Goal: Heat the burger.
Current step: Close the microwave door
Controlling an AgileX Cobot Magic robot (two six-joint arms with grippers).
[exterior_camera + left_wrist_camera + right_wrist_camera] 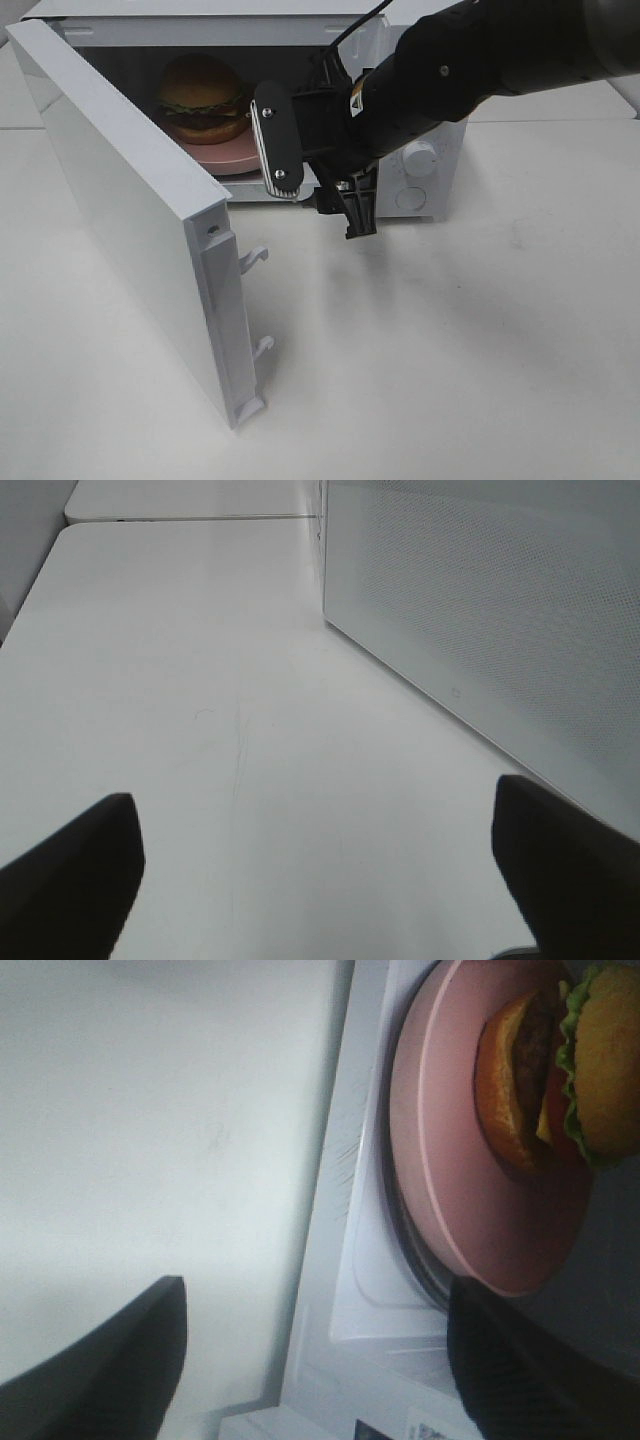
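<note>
The burger (pixel 203 98) sits on a round pink plate (pixel 228 157) inside the open white microwave (pixel 420 190). The right wrist view shows the burger (pixel 560 1070) and the plate (pixel 450 1170) close up, just past the microwave's front sill. My right gripper (pixel 322 210) hangs open and empty right in front of the opening, apart from the plate; in its wrist view the right gripper (pixel 320 1360) has its two dark fingers spread wide. My left gripper (pixel 320 880) is open and empty above the bare table, next to a white dotted microwave panel (pixel 480 610). It is out of the high view.
The microwave door (pixel 130 220) stands swung open toward the front left, with latch hooks (pixel 255 258) on its free edge. A control knob (pixel 420 155) is on the microwave's right front. The white table (pixel 450 350) spreads in front and to the right.
</note>
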